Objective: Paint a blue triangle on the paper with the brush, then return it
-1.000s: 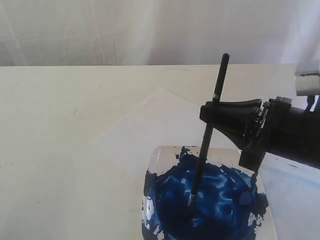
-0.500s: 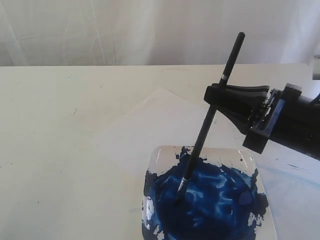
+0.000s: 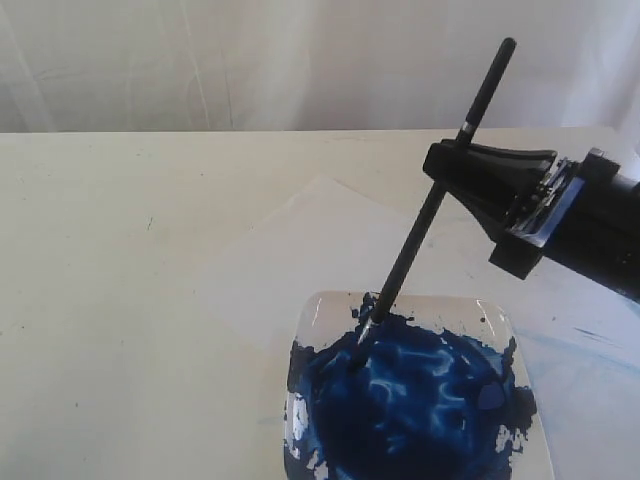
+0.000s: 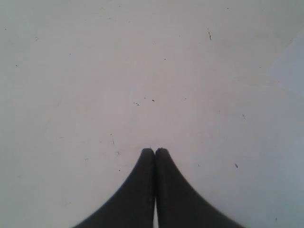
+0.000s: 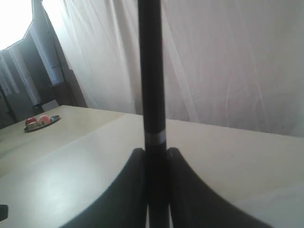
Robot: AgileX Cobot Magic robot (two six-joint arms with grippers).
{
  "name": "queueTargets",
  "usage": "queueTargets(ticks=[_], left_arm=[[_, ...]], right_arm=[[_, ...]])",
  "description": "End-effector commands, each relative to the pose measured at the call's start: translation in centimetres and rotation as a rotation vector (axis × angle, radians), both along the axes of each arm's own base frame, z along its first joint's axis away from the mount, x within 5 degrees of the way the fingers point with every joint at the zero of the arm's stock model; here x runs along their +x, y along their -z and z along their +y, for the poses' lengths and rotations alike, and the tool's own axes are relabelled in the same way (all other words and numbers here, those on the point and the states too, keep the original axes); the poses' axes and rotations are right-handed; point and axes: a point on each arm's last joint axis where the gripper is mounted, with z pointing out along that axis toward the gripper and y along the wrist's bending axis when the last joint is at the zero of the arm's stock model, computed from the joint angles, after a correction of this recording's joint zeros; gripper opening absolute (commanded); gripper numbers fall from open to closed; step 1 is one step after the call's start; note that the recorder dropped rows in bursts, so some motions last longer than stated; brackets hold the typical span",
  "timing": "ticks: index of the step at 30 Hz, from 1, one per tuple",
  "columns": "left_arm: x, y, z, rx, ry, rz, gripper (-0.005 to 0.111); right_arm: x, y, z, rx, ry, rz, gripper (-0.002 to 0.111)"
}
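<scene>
Your right gripper [image 3: 442,177] is clamped on the brush [image 3: 432,205], tilted, its tip in the blue paint dish [image 3: 497,318] beside the paper [image 3: 300,250]. Your left gripper [image 4: 155,151] is closed, empty, above the bare surface [image 4: 95,71].

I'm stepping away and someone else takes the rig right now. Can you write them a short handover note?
Right gripper: shut on the brush, which is tilted, bristles at the far edge of the blue paint in the dish.
Left gripper: shut, empty, over bare table.
Paper: flat beyond the dish, no strokes visible on it.
Done: brush picked up and loaded.
Left: paint the blue triangle, then return the brush.
</scene>
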Motion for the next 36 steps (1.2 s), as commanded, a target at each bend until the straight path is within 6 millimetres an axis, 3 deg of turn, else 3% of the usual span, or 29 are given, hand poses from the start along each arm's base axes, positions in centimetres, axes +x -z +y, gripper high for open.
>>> queueTargets(ticks=[1, 7, 16, 26, 28, 30, 32, 34, 36], left_arm=[[0.2, -0.3, 0.1, 0.067, 0.017, -0.044, 0.0], [0.5, -1.5, 0.1, 0.115, 0.021, -0.183, 0.0], [0.7, -2.7, 0.2, 0.121, 0.009, -0.317, 0.0], [-0.1, -7.1, 0.3, 0.113, -0.039, -0.816, 0.0], [-0.7, -8.1, 0.5, 0.074, -0.069, -0.944, 0.0], [-1.4, -10.0, 0.7, -0.095, -0.066, -1.048, 0.0], [-1.6, -11.1, 0.6, -0.134, -0.057, -1.045, 0.0], [-0.6, -11.6, 0.5, -0.141, -0.055, -0.876, 0.0], [1.9, -12.1, 0.4, -0.109, -0.047, -0.684, 0.0]], right_arm=[[0.0, -1.2, -0.6, 0.017, 0.074, -0.114, 0.0], [-0.5, -1.9, -0.7, -0.013, 0.096, -0.217, 0.0], [-0.5, -1.9, -0.7, -0.02, 0.102, -0.221, 0.0], [-0.8, -2.2, -0.6, 0.004, 0.071, -0.247, 0.0], [-0.7, -2.4, -0.7, 0.025, 0.082, -0.248, 0.0], [-0.6, -2.4, -0.8, 0.035, 0.093, -0.245, 0.0], [-0.7, -2.4, -0.8, 0.03, 0.088, -0.246, 0.0], [-0.7, -2.4, -0.8, 0.03, 0.09, -0.251, 0.0], [-0.7, -2.5, -0.8, 0.002, 0.106, -0.295, 0.0]])
